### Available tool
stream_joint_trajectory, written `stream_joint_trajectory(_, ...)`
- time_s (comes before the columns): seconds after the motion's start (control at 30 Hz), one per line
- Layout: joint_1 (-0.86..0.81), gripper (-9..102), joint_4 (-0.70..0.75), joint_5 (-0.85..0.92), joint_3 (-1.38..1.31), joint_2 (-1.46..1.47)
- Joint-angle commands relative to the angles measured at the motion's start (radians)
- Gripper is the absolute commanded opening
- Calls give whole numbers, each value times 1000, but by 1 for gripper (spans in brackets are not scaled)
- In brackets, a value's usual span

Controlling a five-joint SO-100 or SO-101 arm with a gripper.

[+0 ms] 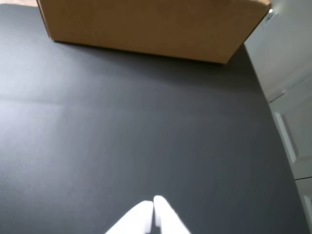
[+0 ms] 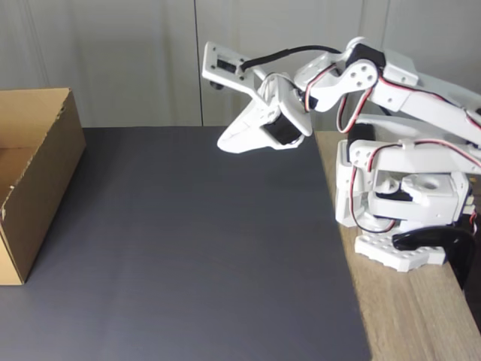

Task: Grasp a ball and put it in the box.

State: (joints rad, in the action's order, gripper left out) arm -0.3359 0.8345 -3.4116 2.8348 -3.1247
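Above the right edge of the dark mat [image 2: 195, 248], the claw [image 2: 225, 144] is closed and empty, the box [image 2: 34, 180] sits at the left edge, and I cannot see the ball anywhere, so maybe it is already inside.

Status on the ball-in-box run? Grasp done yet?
Can't confirm any step as done. The gripper is shut with nothing between its fingers, raised over the dark mat. The box sits at the mat's left edge in the fixed view; the interior part in view looks bare. With no ball visible, progress can't be judged.
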Motion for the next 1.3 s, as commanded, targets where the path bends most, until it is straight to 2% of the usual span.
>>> stream_joint_trajectory(0.0,-2,0,25,26,6,-5)
stream_joint_trajectory(0.13,-9,0,64,89,55,-5)
stream_joint_trajectory(0.9,140,0,58,235,311,-5)
stream_joint_trajectory(1.27,178,0,250,202,311,-6)
